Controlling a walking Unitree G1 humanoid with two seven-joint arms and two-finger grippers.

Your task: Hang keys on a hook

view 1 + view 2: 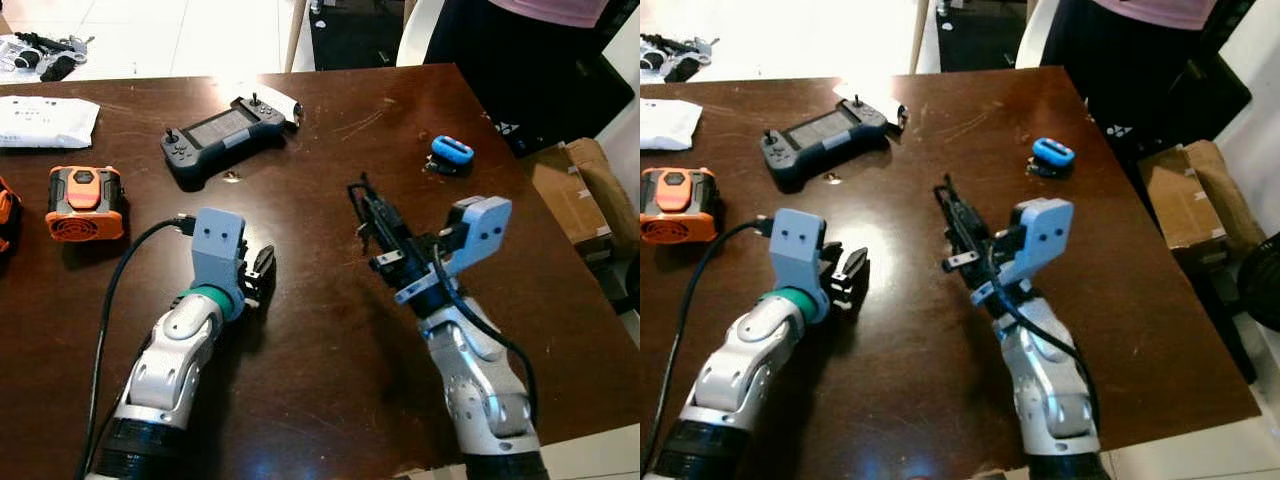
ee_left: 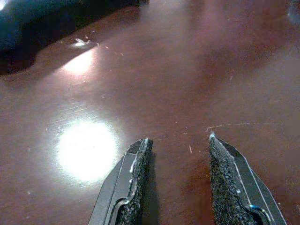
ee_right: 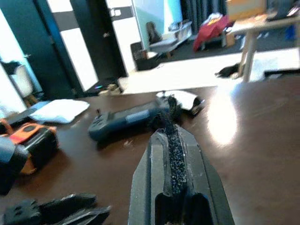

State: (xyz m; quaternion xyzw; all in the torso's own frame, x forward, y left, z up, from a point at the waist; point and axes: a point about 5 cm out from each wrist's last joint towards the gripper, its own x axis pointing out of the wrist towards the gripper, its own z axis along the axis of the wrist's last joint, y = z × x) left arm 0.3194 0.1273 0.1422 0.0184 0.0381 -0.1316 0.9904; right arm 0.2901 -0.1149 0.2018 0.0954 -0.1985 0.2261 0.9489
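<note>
Nearest us, above the dark brown wooden desk (image 1: pixel 330 330), left pincer (image 2: pixel 180 180) hangs low over bare wood, its fingers parted with nothing between them. Right pincer (image 1: pixel 362 205) hovers toward the desk's middle, fingers closed on a thin black object. Beyond it, near the right edge, we note a small blue key fob with dark keys (image 1: pixel 451 152) lying on the desk, well apart from both pincers. Further back, a dark grey handheld controller (image 1: pixel 222 135); by the left edge, an orange and black box-shaped device (image 1: pixel 85 202). At the far right corner, a person in dark clothing (image 1: pixel 520 60).
</note>
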